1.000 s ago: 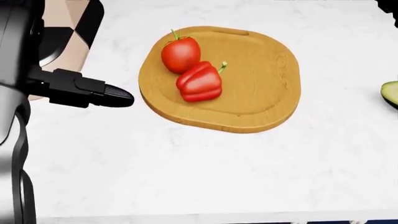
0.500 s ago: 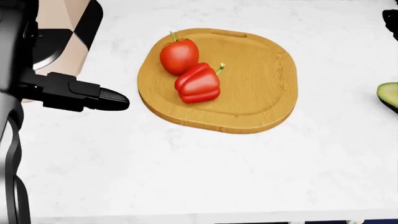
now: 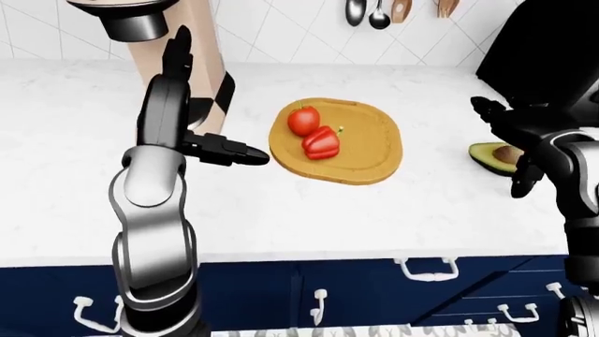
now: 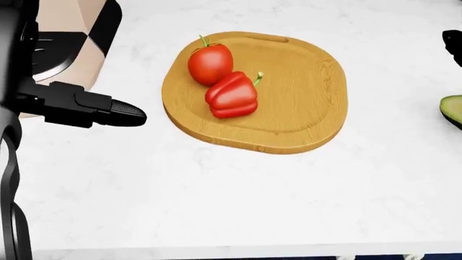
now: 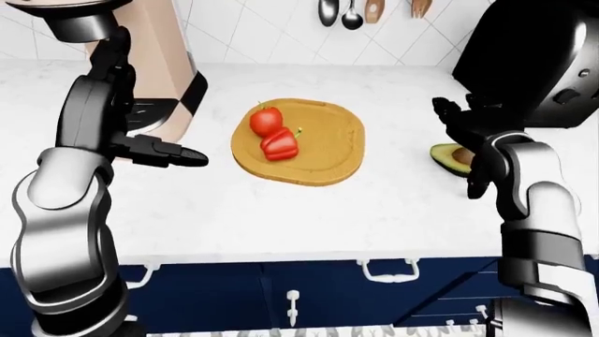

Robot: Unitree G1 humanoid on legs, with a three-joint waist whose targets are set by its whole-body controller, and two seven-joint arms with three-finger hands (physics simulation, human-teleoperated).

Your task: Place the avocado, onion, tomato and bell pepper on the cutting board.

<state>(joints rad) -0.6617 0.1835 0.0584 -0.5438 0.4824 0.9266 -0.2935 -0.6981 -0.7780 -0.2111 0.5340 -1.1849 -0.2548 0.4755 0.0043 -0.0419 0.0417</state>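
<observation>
White marble bench is carrying a round wooden cutting board near its middle. Tomato is sitting upright on the board's upper left part, green stem up; red bell pepper is lying on its side just below and right of it, touching or nearly touching it. Halved avocado is resting on the bench, well apart from the board to the right in the right-eye view. Onion is not showing in any view. Left hand is hovering over the bench just left of the board, fingers stretched out straight, holding nothing. Right hand is hanging above and around the avocado with fingers spread wide, not closing on it. Utensils are hanging on the tiled wall at top.
</observation>
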